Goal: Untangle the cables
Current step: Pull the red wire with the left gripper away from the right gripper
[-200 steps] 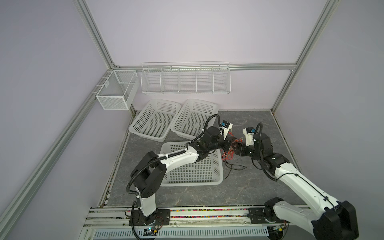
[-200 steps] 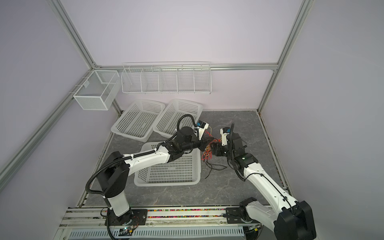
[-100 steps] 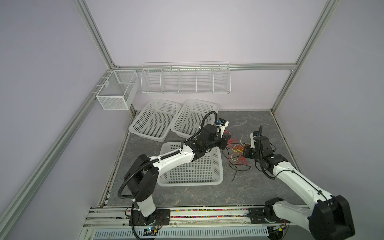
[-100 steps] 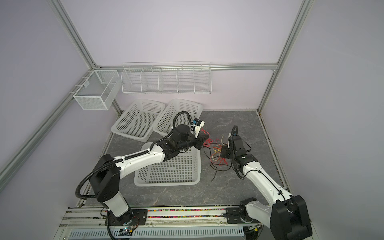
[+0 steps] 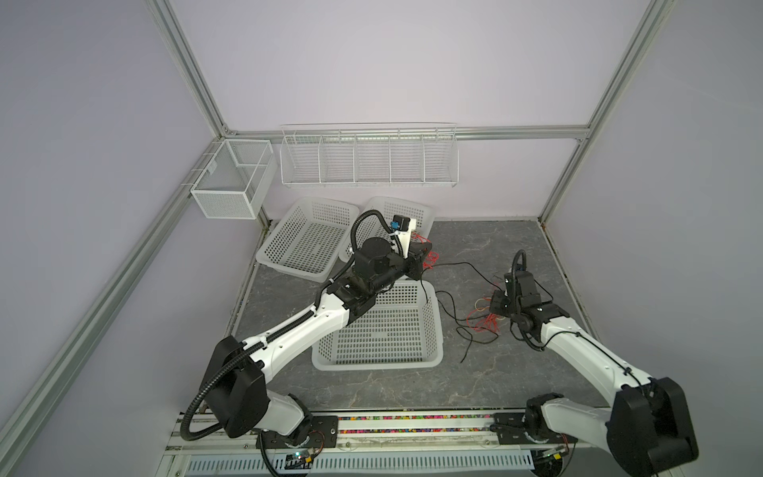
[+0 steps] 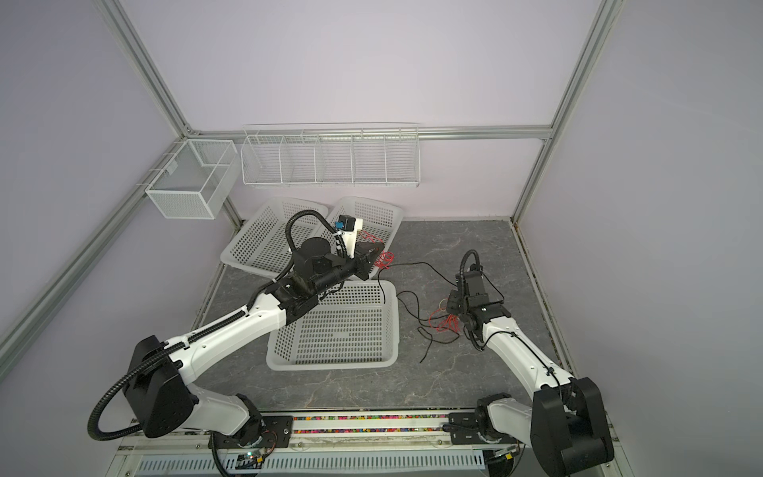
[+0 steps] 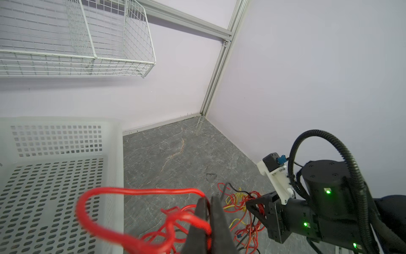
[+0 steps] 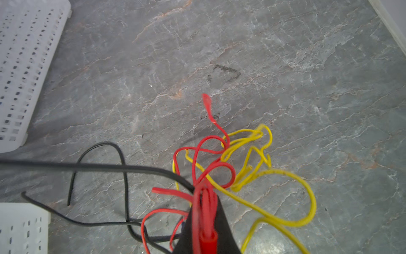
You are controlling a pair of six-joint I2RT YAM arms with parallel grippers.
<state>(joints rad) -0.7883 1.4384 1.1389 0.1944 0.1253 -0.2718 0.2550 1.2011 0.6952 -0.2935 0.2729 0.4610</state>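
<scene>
The cables are thin red, yellow and black wires. My left gripper (image 5: 426, 257) (image 7: 208, 199) is shut on a bunch of red cables (image 5: 432, 259) (image 7: 140, 191), held above the near corner of a back basket. My right gripper (image 5: 493, 307) (image 8: 205, 193) is shut on red cables (image 8: 211, 167) at the loose tangle (image 5: 483, 324) (image 6: 444, 323) on the floor. Yellow cables (image 8: 263, 173) loop out beside it. A black cable (image 5: 462, 266) (image 8: 98, 167) runs across the floor between the two grippers. In the left wrist view the right gripper (image 7: 252, 204) stands at the tangle (image 7: 239, 202).
A white perforated basket (image 5: 435, 330) lies at the front middle, under my left forearm. Two more baskets (image 5: 305, 239) (image 5: 425, 210) lean by the back wall. On the walls hang a wire shelf (image 5: 367, 161) and a mesh box (image 5: 231, 181). The floor is grey stone.
The grippers were close together at the tangle and have drawn apart. The left carried red cables back and left; the right closed on cables and moved right, and the black cable now trails between them.
</scene>
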